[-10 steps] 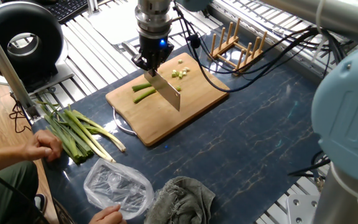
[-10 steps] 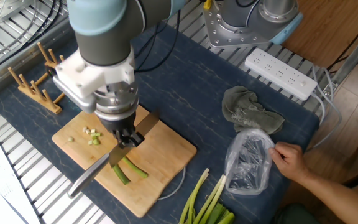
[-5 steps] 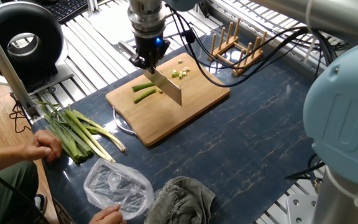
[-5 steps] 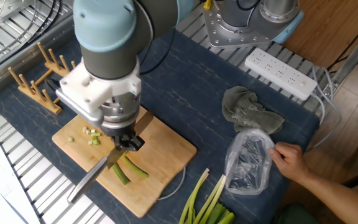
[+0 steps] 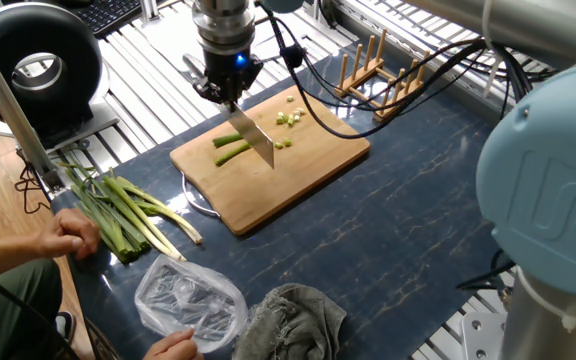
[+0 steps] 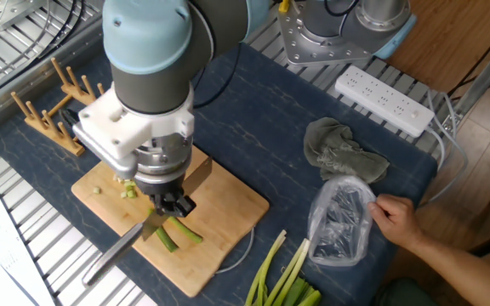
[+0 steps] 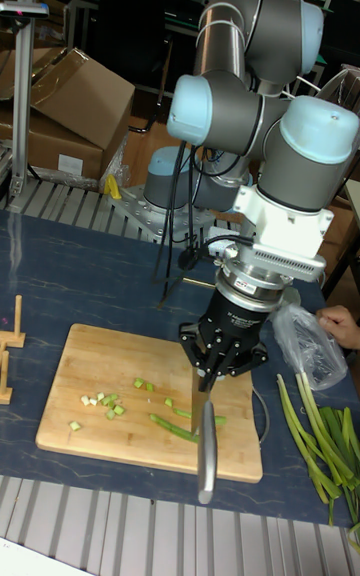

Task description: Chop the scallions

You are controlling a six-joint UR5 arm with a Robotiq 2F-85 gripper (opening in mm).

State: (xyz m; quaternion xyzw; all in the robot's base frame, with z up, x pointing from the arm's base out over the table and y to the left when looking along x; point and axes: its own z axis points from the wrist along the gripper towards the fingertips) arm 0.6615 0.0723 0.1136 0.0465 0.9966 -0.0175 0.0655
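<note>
One fixed view: a few chopped scallion bits (image 5: 285,119) lie near the cutting board's (image 5: 298,175) far corner; two stalk pieces (image 5: 231,148) remain uncut, and whole scallions (image 5: 128,215) wait at the worktop's (image 5: 418,220) edge.

The other fixed view: the tool (image 6: 170,206) is clamped on the knife (image 6: 122,248).

Tall fixed view: the arm points straight down, blade over the stalk pieces.

Scallions (image 6: 289,276) cut off by the bottom edge; knife (image 6: 116,252) grip sticking out from the end effector (image 6: 170,206)

We are seeing a wooden rack (image 5: 383,70) standing beyond the cutting board (image 5: 298,180), a crumpled cloth (image 6: 340,156) lying beside a plastic bag (image 6: 340,223), and a power strip (image 6: 384,100).
</note>
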